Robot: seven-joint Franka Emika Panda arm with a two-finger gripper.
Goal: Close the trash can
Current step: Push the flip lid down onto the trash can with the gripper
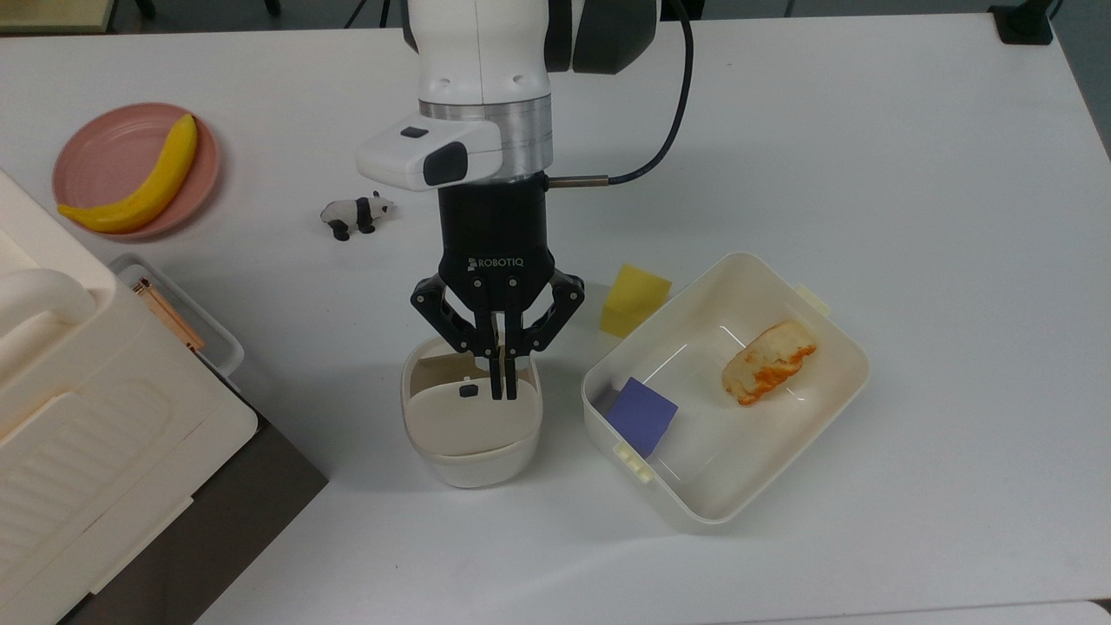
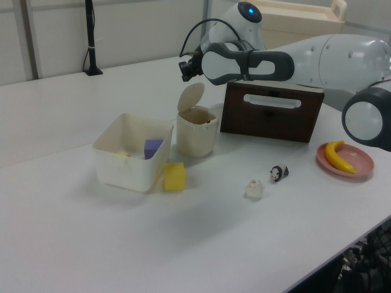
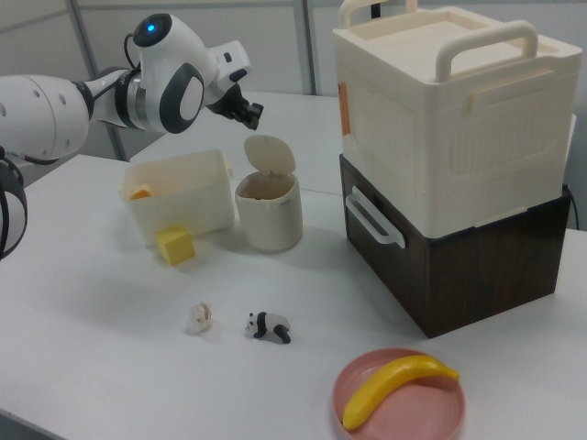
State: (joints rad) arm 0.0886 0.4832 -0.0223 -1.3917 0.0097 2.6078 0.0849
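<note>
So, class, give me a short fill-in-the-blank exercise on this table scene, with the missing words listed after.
1. The lid of the trash can stands ____.
2. The banana lies on a ____ plate.
3. The purple block sits inside the white ____.
4. The claw hangs above the trash can with its fingers ____.

Missing words: open; pink; tub; shut

You are working under bright, even overhead light; the matte white table (image 1: 911, 156) shows no hard glare. In the top view, soft grey shadows fall from each object toward about 10 o'clock: see the one beside the yellow foam cube (image 1: 635, 299) and beside the small cream-white plastic trash can (image 1: 473, 434). The wide white plastic tub (image 1: 833, 417) carries faint sheen streaks on its floor. The top view is crisp. The left view and right view are softer, and their backgrounds look hazy.
</note>
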